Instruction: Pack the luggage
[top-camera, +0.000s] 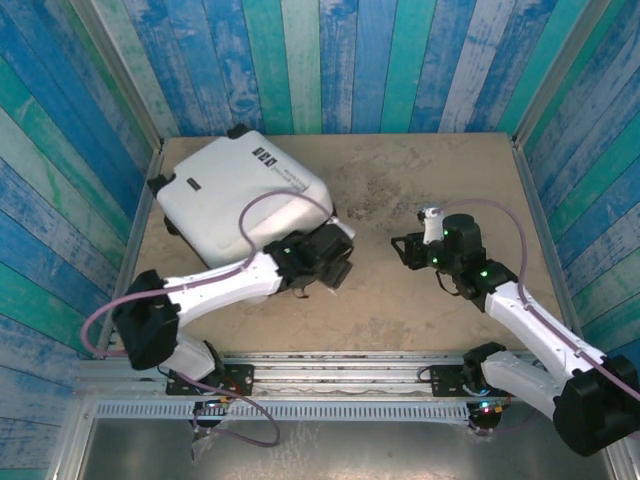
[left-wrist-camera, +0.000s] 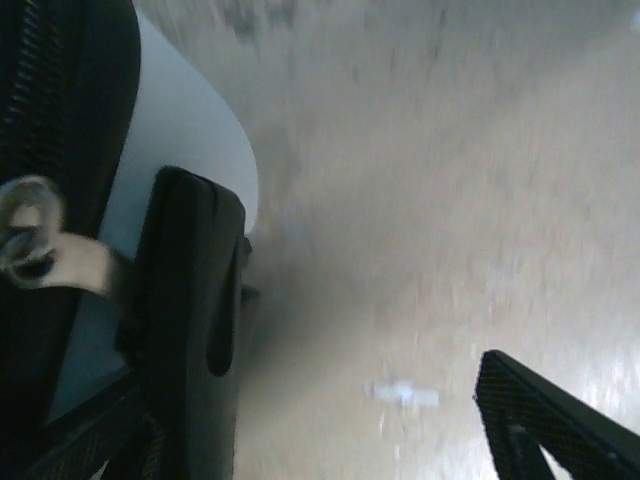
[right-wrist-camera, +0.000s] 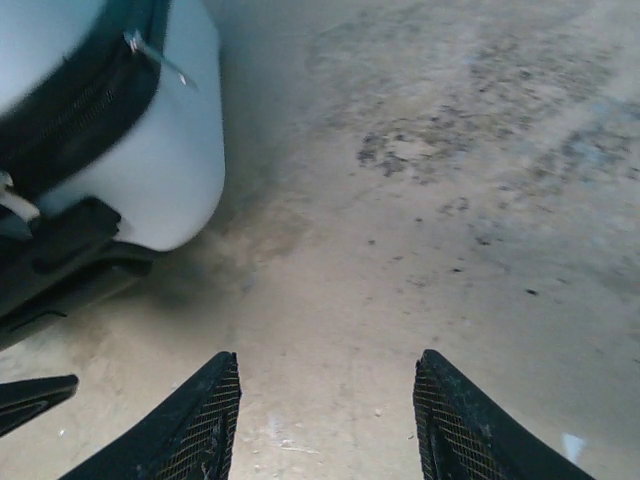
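Seen from above, the white hard-shell suitcase (top-camera: 225, 195) lies closed and flat on the far left part of the table (top-camera: 440, 165). It is turned a little askew, and its left corner is just beside the left wall (top-camera: 60, 150). Small black labels (top-camera: 265, 157) sit on the shell. The left gripper (top-camera: 335, 262) is at the near right corner of the suitcase, touching it or almost touching; I cannot tell which. The right gripper (top-camera: 403, 250) hovers over bare table, near the left one and pointing toward it. The right half of the table is free up to its far and right edges.

The left wrist view is blurred. The rounded white edge of the suitcase is at the left, with a black block (left-wrist-camera: 190, 300) against it that I cannot identify. One finger (left-wrist-camera: 545, 420) is at the lower right and the other at the far left. The jaws stand wide apart, with bare table between them.

In the right wrist view, the suitcase corner is at the upper left, with its black zipper band (right-wrist-camera: 90, 110) and a silver zipper pull (right-wrist-camera: 150, 55). The two fingers (right-wrist-camera: 195, 425) are spread at the bottom with nothing held between them. Open table lies ahead and to the right.
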